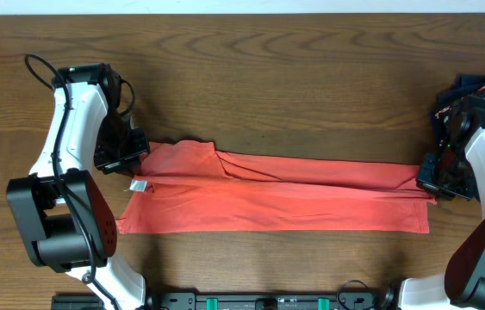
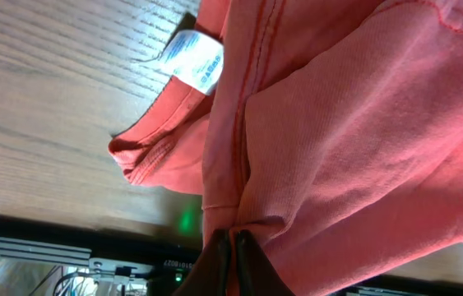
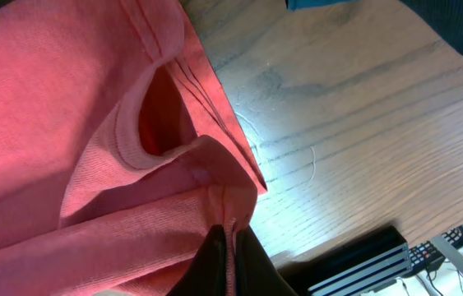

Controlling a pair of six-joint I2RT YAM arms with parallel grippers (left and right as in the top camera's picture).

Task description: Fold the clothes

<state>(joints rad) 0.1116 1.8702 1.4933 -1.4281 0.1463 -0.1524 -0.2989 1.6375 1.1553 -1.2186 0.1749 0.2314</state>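
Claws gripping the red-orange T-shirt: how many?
2. The left claw pinches the T-shirt at the end with the white tag; the right claw pinches the opposite end. Neither is hidden.

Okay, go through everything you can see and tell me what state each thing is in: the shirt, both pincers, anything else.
T-shirt: folded into a long strip, stretched out, held at both ends.
Left pincer: shut on the T-shirt.
Right pincer: shut on the T-shirt.
White tag: exposed, sticking out at the left end.
Navy garment: crumpled in a heap.
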